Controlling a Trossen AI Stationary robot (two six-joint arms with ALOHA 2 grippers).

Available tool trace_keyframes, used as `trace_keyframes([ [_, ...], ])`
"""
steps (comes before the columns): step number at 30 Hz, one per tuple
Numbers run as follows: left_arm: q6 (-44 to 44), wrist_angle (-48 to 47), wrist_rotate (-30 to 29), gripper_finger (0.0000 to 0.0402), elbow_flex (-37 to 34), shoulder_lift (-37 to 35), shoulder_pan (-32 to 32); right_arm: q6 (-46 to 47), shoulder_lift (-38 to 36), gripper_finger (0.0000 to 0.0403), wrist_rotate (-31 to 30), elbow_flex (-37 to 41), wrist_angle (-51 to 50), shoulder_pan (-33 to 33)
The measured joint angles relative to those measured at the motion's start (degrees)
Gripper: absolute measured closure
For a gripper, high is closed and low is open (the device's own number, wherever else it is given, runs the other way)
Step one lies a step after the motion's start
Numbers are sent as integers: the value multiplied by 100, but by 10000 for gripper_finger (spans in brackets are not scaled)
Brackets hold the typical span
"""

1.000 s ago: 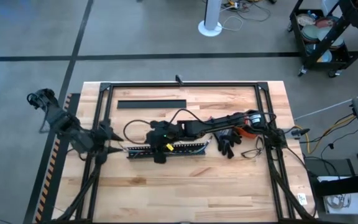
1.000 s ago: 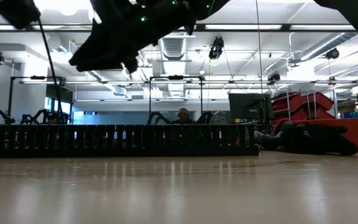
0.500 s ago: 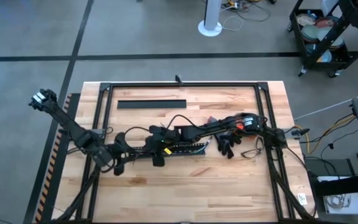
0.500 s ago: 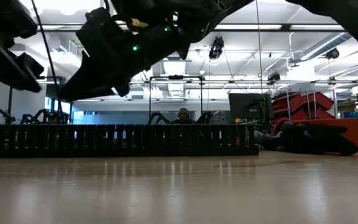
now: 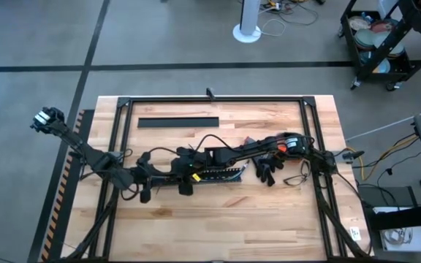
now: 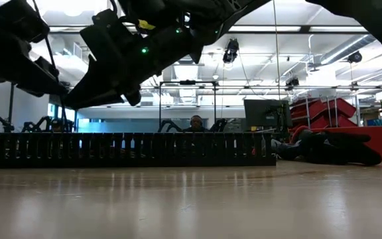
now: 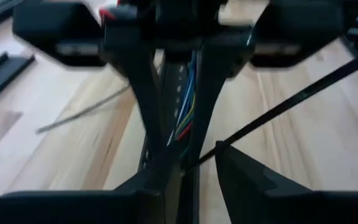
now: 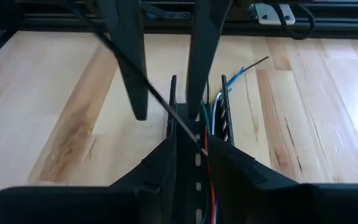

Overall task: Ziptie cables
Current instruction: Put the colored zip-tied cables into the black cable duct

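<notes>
- The table is pale wood in glued strips, smooth, with visible grain and a soft sheen in the low view; a matt black metal frame runs near its edges
- The comb-toothed duct looks like matt black plastic; so does the flat strip near the far edge
- The cables have smooth coloured plastic sleeves
- The ziptie is thin, dark, smooth plastic
- The right gripper and left gripper have matt black fingers
</notes>
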State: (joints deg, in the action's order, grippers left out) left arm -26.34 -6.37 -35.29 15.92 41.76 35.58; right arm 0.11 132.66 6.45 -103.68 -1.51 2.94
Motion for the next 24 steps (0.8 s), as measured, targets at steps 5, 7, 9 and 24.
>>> trace_keyframes([
  [5, 165, 179, 134, 357, 0, 37, -192, 278, -126, 336, 5, 0, -236, 32],
  [7, 165, 182, 154, 385, 0, 71, -240, 327, -318, 340, 0, 0, -488, 68],
  [9, 138, 185, 136, 396, 0, 96, -302, 280, -491, 345, 0, -9, -689, 90],
  [24, -1204, 243, 10, 401, 2, 610, -639, 379, -783, 375, -407, -13, -848, 68],
])
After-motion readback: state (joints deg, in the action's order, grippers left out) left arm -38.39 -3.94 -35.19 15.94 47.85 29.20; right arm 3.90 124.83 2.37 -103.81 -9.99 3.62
